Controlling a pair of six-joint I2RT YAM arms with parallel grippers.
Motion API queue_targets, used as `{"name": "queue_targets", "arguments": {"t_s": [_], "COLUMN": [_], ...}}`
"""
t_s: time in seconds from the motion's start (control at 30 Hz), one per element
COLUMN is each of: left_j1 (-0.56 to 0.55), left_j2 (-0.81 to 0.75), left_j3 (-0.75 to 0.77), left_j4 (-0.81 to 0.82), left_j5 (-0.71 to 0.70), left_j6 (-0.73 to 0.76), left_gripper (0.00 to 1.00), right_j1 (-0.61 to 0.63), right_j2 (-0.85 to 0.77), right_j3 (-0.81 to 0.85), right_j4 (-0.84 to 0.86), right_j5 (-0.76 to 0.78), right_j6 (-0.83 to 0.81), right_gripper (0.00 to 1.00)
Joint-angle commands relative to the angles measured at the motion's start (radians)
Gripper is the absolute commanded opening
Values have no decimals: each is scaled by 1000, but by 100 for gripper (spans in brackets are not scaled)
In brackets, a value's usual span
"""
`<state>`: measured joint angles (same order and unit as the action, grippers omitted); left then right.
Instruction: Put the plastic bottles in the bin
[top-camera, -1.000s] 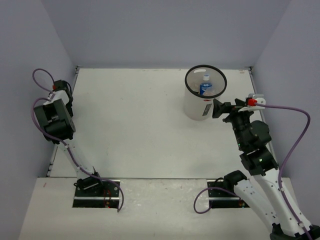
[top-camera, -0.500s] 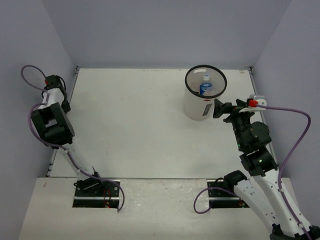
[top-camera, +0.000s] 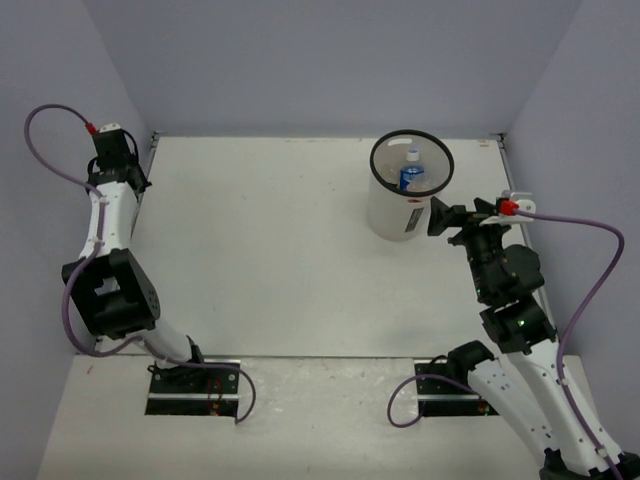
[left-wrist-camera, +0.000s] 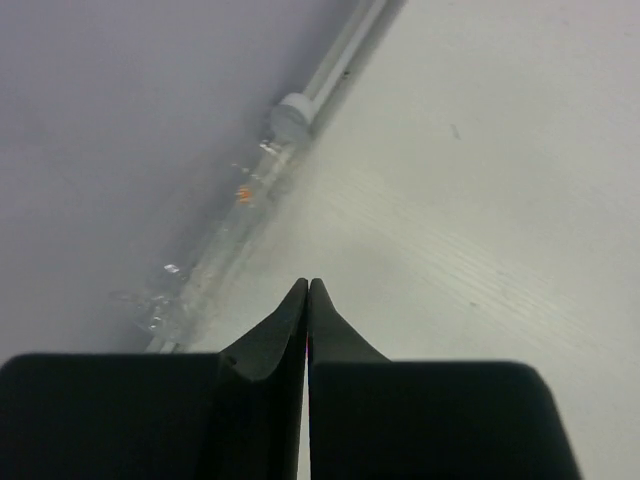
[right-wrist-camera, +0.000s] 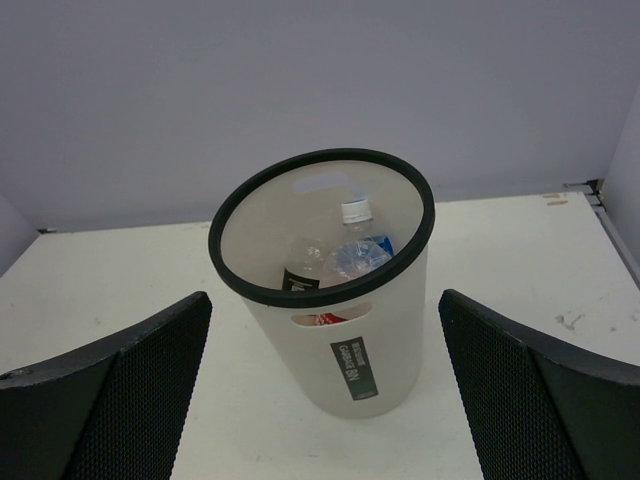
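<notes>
Left pincer (left-wrist-camera: 307, 297) sat fully closed on nothing, well above the white counter (left-wrist-camera: 480, 200) at the far left corner, pointing toward the lilac wall (left-wrist-camera: 120, 120). A blurred clear thing (left-wrist-camera: 245, 195), white-capped, lay along the wall's foot. My right pincer (right-wrist-camera: 325, 295) gaped wide, empty, just beside the white cylindrical black-rimmed plastic bin (right-wrist-camera: 385, 320) at far right. Inside it I saw a blue-labelled clear plastic bottle (right-wrist-camera: 358, 252) and a black-labelled bottle (right-wrist-camera: 297, 281).

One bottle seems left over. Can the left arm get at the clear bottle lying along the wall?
Probably not yet: the left gripper is shut, and the clear bottle lies ahead of its tips, tight against the wall.
</notes>
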<state>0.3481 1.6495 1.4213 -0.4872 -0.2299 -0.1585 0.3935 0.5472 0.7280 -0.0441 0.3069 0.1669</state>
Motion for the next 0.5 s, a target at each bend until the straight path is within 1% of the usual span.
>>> {"name": "queue_targets", "arguments": {"t_s": [0.0,0.07,0.1,0.13,0.17,0.2,0.23,0.47], "left_j1": [-77,-80,-80,-80,-80,-80,-80,-51], "left_j2": [-117,-125,-120,-105,-92,-77,-65,55], "left_j3": [-55,-50,-28,-7,10,29,42,98], "left_j4": [68,63,45,28,15,2,-8,-13], "left_j5": [55,29,-6,-38,-66,-95,-113,-219], "left_j6": [-23,-2,20,34,42,56,71,84], "left_gripper": [0,0,0,12,37,78,100,100], "right_j1": [-1,-1,-1,-1,-1,-1,-1,-1], "right_j2": [-12,-17,-20,-21,-21,-19,-15,27], "right_j3": [-5,-5,-6,-6,-6,-6,-5,5], "right_j4": [38,38,38,38,38,38,38,38], "right_j5": [28,25,23,22,20,17,14,14], "right_j6": [0,2,2,3,3,4,5,5], "right_gripper": [99,99,99,99,99,99,99,99]}}
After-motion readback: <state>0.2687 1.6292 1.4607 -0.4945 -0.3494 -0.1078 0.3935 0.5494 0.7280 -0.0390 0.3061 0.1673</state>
